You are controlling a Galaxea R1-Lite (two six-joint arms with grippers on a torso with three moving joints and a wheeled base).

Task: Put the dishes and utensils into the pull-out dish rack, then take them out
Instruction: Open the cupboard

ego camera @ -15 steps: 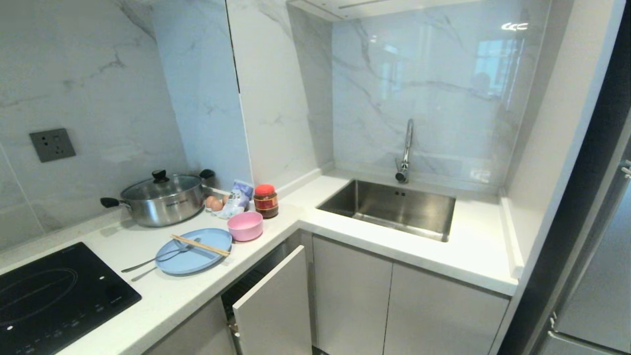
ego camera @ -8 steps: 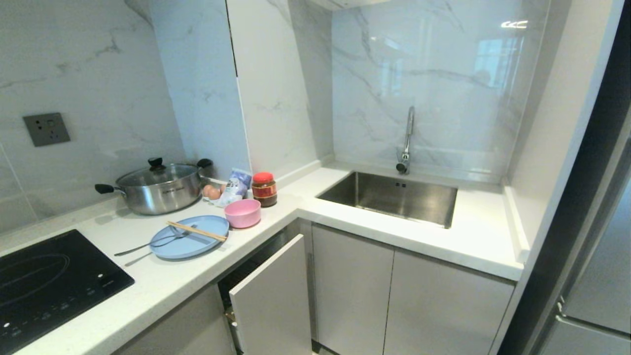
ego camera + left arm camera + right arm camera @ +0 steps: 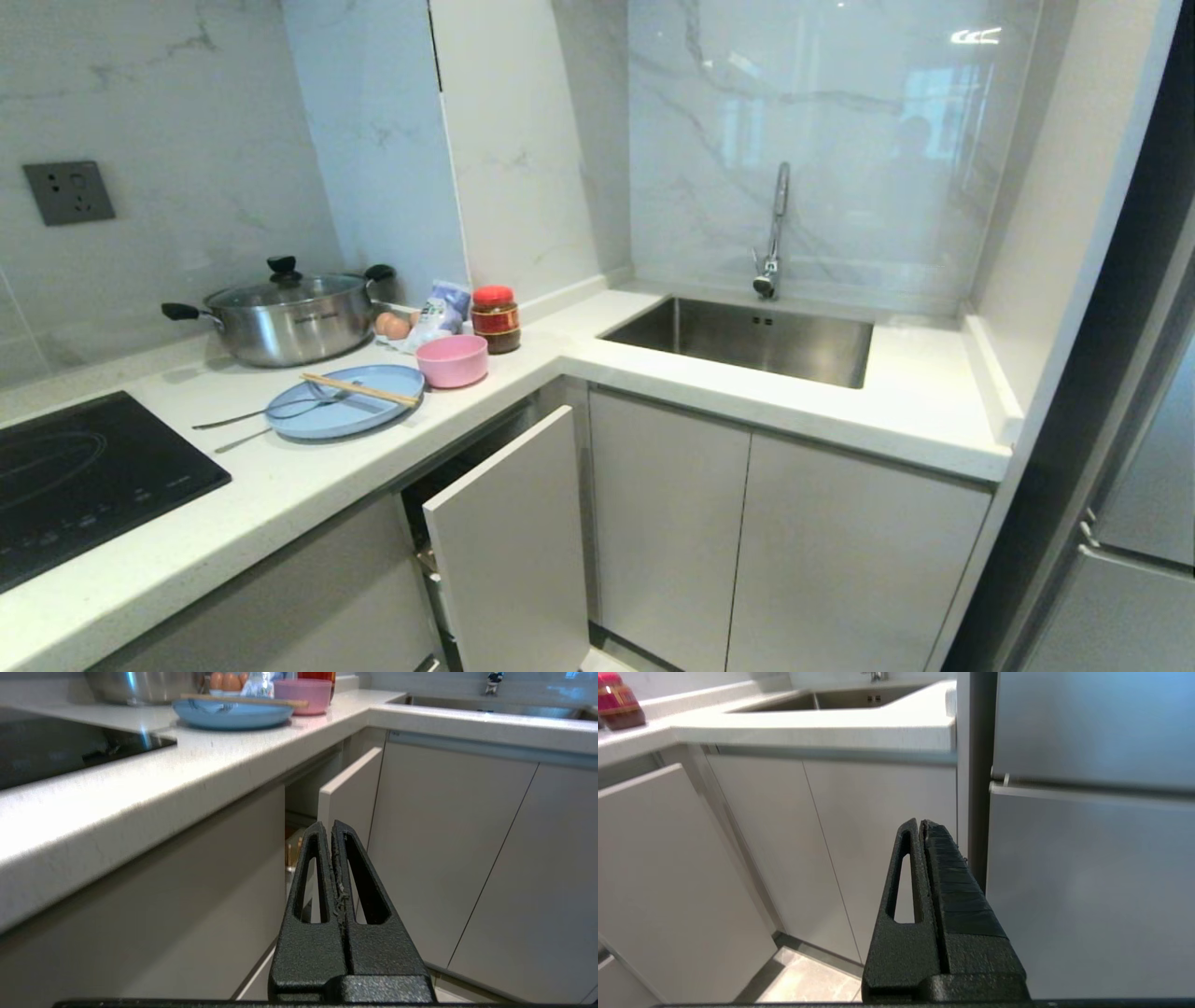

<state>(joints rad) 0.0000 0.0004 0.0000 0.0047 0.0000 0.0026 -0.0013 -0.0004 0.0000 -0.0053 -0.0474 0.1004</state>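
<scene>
Just ahead of the pressed-together left gripper (image 3: 332,828), the narrow white front panel (image 3: 351,794) is seen ajar and is judged best hooked by its edge and swung outward.

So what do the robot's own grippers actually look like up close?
Both look alike. The left gripper has two matte black, rough-textured fingers tapering to a narrow tip, each with a long slot cut through it. The right gripper has the same build, with one ribbed black pad showing. No cables or markings show.
</scene>
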